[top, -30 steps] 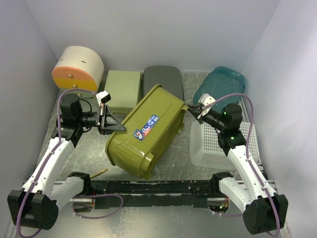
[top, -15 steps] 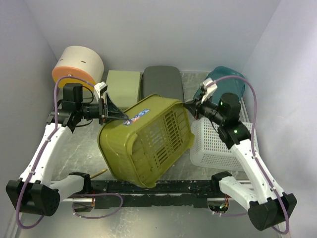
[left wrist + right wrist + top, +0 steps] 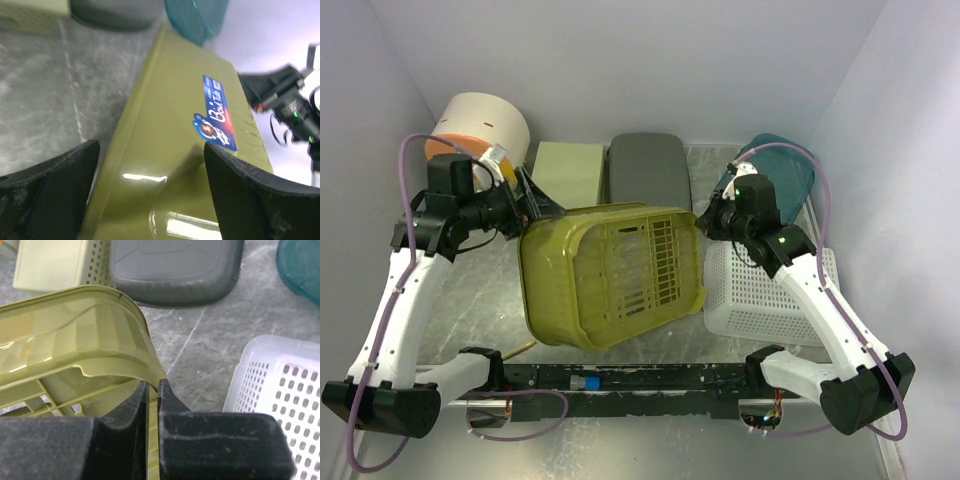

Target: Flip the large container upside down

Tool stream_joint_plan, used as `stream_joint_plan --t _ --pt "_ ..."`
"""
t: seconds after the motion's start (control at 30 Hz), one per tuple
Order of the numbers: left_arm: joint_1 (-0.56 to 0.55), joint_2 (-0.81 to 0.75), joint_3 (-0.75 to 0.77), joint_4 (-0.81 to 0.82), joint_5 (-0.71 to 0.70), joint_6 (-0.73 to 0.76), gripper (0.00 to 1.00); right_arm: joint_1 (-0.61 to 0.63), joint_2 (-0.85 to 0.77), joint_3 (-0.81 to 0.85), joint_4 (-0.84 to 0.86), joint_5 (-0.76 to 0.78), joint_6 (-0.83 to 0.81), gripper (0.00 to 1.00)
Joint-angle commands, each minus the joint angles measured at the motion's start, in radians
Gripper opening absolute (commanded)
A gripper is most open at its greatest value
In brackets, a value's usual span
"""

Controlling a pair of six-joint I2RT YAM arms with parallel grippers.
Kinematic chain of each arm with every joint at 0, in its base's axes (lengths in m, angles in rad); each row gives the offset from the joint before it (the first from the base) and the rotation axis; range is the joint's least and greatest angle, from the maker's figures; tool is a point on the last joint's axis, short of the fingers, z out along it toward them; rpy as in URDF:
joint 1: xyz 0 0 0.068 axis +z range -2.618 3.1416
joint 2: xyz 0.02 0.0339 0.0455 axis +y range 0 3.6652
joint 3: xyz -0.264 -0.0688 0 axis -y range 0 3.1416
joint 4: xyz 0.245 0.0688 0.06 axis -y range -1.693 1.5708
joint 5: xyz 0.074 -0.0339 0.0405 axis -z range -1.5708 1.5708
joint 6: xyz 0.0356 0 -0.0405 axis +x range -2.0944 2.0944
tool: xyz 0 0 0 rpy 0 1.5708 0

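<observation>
**Right arm holds olive bin at mid-table**

On the metal table [image 3: 490, 300], the large container [image 3: 610, 285], an olive-green bin, sits at the centre between the two arms. Its slotted face is turned up to the overhead camera and its rim tilts down to the left. Whether it touches the table cannot be told.

Just to its right stands a white basket [image 3: 770, 300]. A cream-and-orange drum [image 3: 485, 125] fills the far left corner. Along the back wall lie a pale green box [image 3: 568, 170], a grey tray [image 3: 648, 168] and a teal tub [image 3: 790, 172].

The right gripper [image 3: 705, 222] is pinched tight on the bin's thin rim at its far right corner, as the right wrist camera shows. The left gripper [image 3: 538, 203] meets the far left corner with its jaws spread wide. In the left wrist view the bin's smooth side fills the gap between them, though contact is unclear. That side carries a blue sticker [image 3: 216, 112].
</observation>
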Motion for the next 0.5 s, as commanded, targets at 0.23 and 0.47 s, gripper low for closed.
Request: stream_joint_plan --t 0.23,0.47 --pt "0.0 -0.103 0.25 -0.069 -0.617 0.062 0.99 0.134 0.015 0.111 -0.151 0.239 0.201 0.0" --pt "0.001 -0.111 0.278 -0.067 -0.702 0.09 0.99 0.184 0.047 0.146 -0.151 0.218 0.181 0.0"
